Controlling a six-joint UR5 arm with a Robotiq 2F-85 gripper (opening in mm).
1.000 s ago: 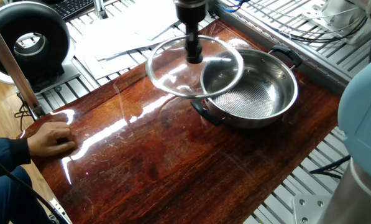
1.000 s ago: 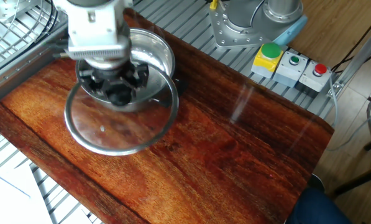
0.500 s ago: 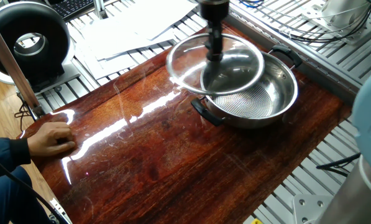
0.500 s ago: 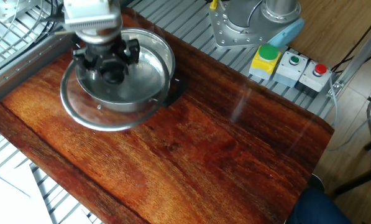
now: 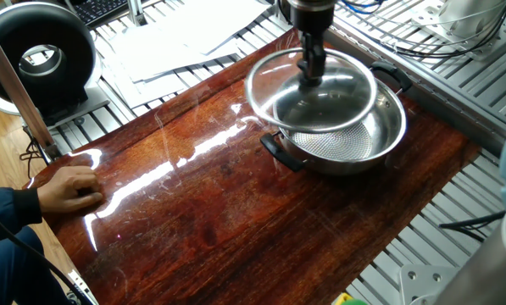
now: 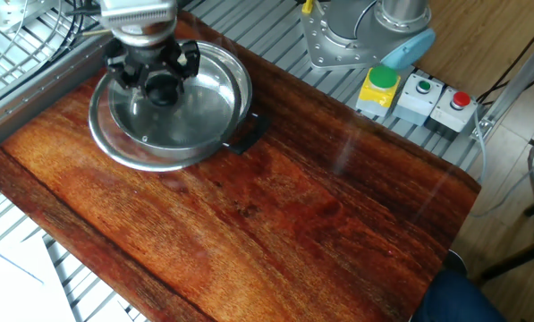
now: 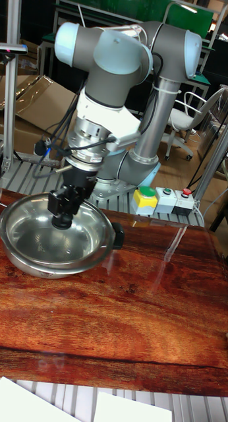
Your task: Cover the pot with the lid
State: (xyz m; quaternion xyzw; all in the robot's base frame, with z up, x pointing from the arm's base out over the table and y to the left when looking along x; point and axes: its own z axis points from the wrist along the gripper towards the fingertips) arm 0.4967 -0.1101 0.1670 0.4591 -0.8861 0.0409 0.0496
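pot (image 5: 354,140) (nothing inside), lid (image 5: 278,97) above it, gripper (image 5: 311,74) clamped on knob

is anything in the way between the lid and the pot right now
Nothing visible. The gripper holds the lid by its knob above the pot, already overlapping most of it. The pot's inside looks empty and nothing sits on its rim.

A robotics lab: UR5 arm (image 7: 120,59), aluminium frame bench (image 5: 456,85), button box (image 6: 419,94).
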